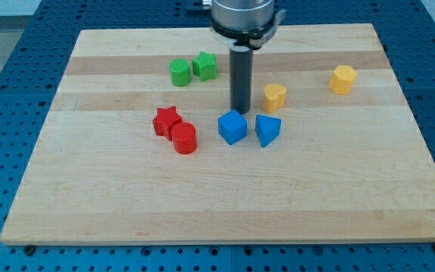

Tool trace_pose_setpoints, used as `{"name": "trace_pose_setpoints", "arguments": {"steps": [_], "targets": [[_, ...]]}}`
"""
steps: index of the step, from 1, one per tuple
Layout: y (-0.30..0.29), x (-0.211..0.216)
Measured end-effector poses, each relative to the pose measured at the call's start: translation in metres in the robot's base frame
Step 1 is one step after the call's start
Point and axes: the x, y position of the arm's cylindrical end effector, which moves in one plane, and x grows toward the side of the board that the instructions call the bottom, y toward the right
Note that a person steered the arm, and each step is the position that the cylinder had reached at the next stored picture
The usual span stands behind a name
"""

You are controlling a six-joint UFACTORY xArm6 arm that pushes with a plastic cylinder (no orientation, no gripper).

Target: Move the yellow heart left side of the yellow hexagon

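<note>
On the pale wooden board [202,204] over blue pegboard, my tip [241,112], a bare rod with nothing to open or close, stands just left of the yellow heart [275,97], with the yellow hexagon [343,79] well apart toward the view's right.

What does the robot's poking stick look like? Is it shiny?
The rod is a plain, straight, dark grey cylinder, smooth and only slightly glossy. It hangs from a rounded silvery metal collar with a black band beneath. My tip is flat-ended. No cables or markings show.
</note>
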Motion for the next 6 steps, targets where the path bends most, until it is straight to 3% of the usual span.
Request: {"name": "trace_pose_setpoints", "arguments": {"steps": [2, 4, 6], "targets": [[0.073, -0.048], [0.054, -0.018], [0.081, 0.028]]}}
